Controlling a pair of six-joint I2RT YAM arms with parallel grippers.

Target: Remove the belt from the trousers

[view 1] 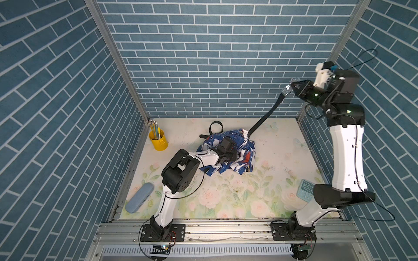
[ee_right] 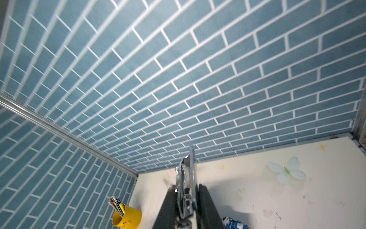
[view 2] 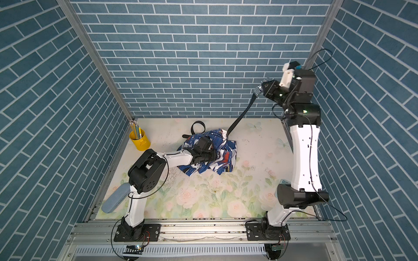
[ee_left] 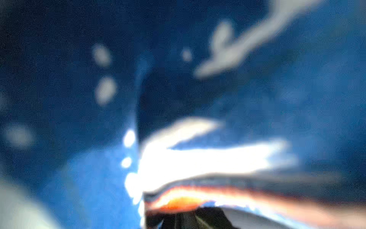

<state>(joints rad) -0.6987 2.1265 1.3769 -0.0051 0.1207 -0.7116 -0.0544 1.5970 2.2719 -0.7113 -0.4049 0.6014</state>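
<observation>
Right tool (view 1: 290, 88) grips belt (view 1: 263, 119) (buckle end, high above trousers (view 1: 245, 156)).

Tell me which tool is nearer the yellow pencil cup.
Left. The left tool is down on the trousers, a short way from the yellow pencil cup. The right tool is high up by the far right corner, shut on the buckle end of the belt.

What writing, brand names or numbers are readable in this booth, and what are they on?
No text reads clearly anywhere.
On the calculator: key marks too small to read.
On the yellow cup: no lettering visible.
On the trousers: only painted streaks, no words.
</observation>
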